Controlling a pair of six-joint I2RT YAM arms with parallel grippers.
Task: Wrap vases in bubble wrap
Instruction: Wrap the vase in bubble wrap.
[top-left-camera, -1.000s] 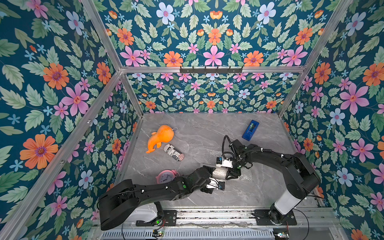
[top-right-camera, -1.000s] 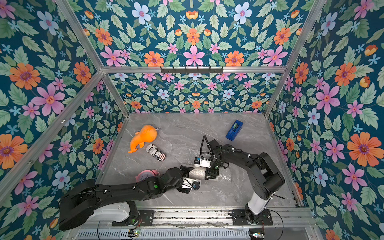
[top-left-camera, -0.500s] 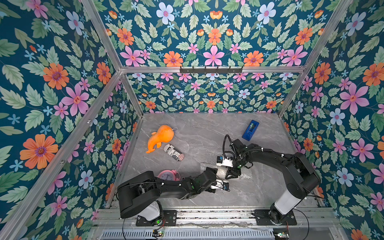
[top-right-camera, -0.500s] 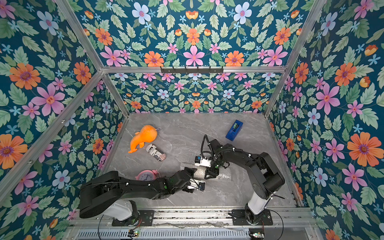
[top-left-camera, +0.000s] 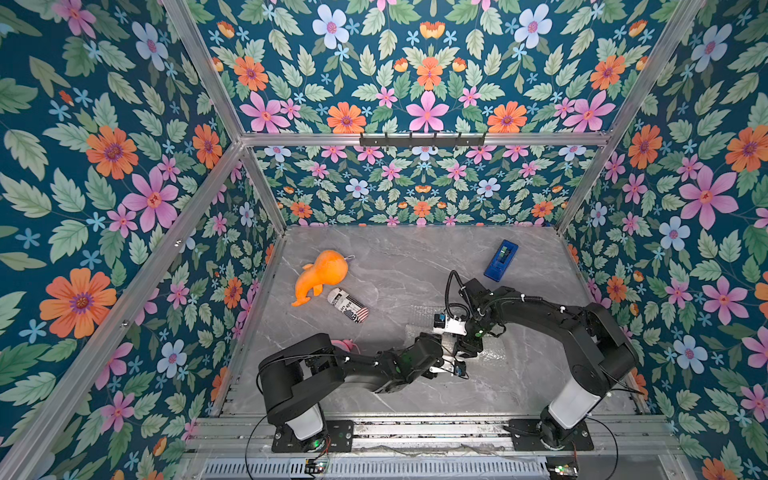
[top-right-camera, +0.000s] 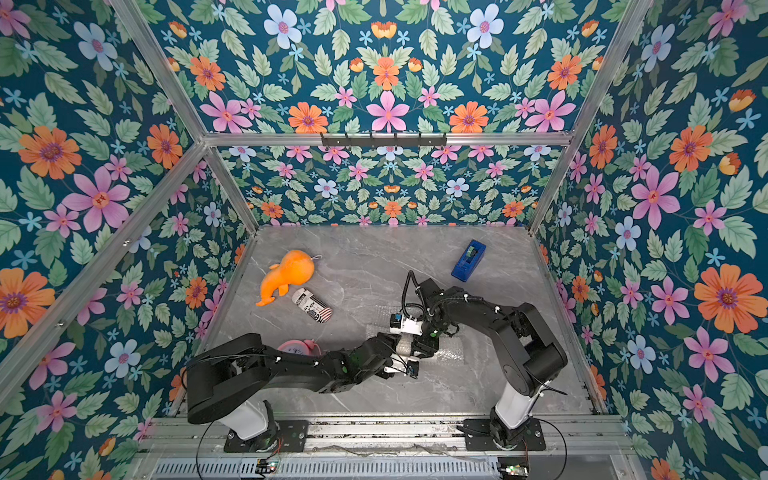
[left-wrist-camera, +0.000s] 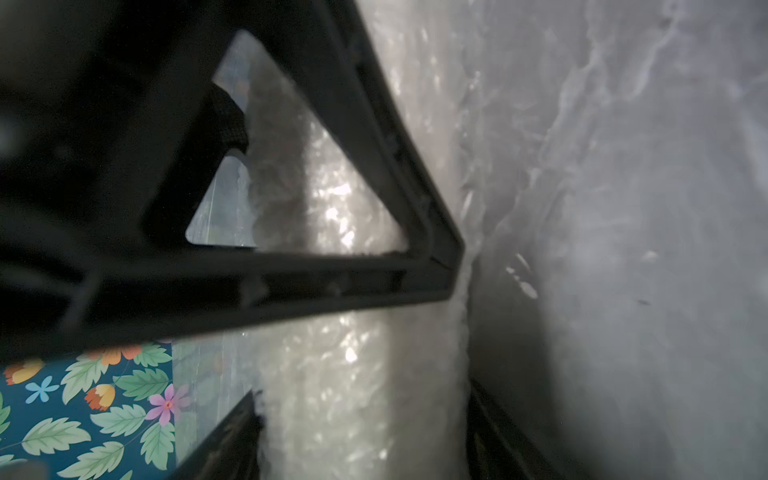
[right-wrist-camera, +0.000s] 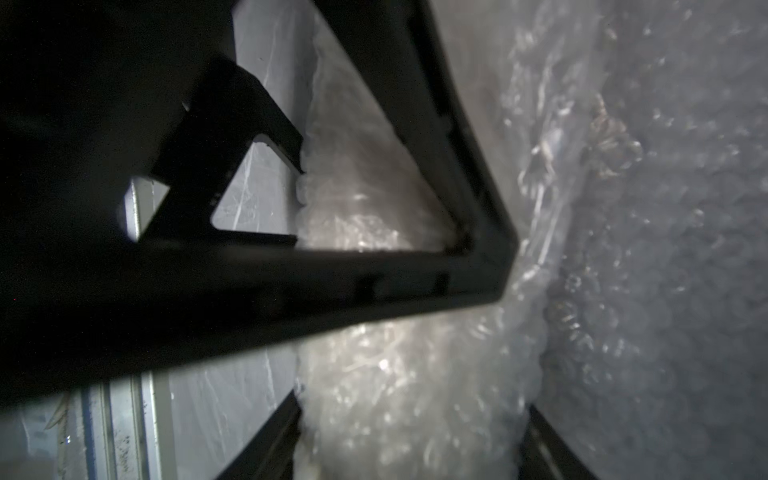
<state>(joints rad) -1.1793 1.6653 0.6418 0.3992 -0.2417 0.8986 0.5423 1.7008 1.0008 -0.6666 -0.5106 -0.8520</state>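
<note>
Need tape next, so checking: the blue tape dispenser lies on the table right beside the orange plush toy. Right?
No. The blue tape dispenser lies on the table at the back right, apart from the orange plush toy; the printed can lies beside that. Both top views show it.

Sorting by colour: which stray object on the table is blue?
The tape dispenser near the far right corner; the plush toy is orange, the clock pink.

The left arm (top-left-camera: 353, 368) lies low and stretches toward the right arm (top-left-camera: 557, 318), which bends at the elbow and turns its wrist downward, so that the left end effector (top-left-camera: 451, 365) and the right end effector (top-left-camera: 467, 349) stand just beside each other, each with its fingers (left-wrist-camera: 374, 276) partly apart.
</note>
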